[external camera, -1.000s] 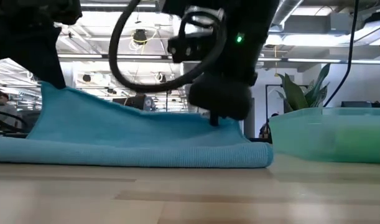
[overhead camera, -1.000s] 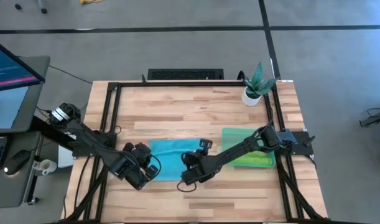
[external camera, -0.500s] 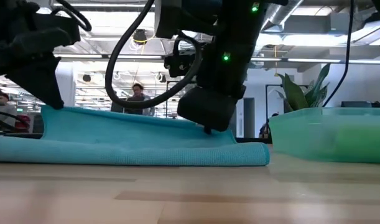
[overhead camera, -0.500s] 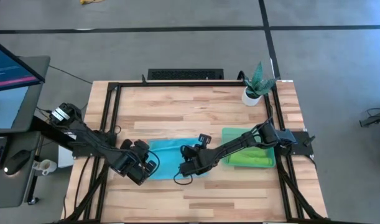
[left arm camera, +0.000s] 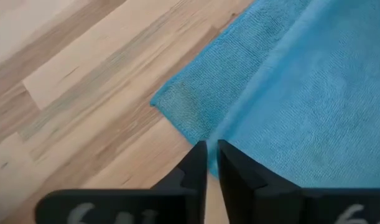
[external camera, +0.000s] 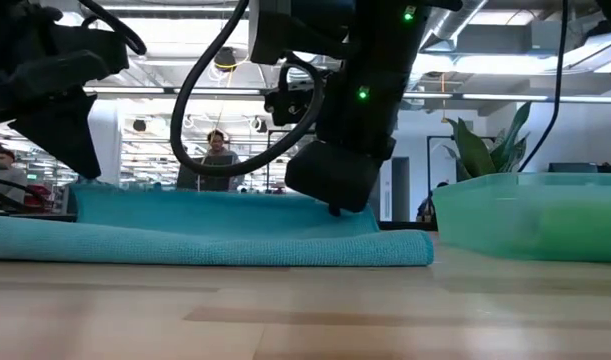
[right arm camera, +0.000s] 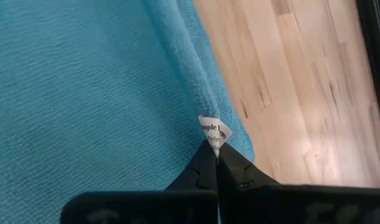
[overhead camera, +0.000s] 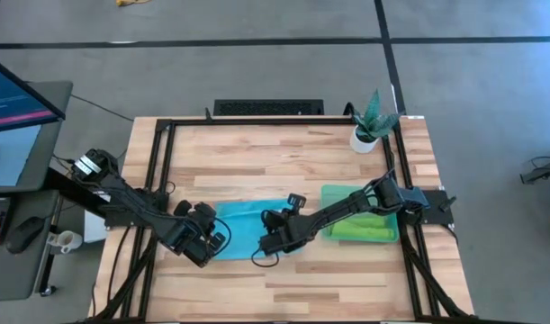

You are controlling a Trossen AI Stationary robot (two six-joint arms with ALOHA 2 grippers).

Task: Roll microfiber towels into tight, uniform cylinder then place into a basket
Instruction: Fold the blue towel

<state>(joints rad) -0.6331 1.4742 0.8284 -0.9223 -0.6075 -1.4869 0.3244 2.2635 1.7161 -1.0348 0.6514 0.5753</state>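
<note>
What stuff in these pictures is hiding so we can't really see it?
- The green towel: in the high view the right arm crosses it; in the low view the basket wall blurs it.
- The left claw: whether it grips the blue towel edge; in its wrist view a slim gap shows between the fingers.
- The tag by the right claw: its print is too small and cut off.
- The person behind the table: too far, partly behind cables.
</note>
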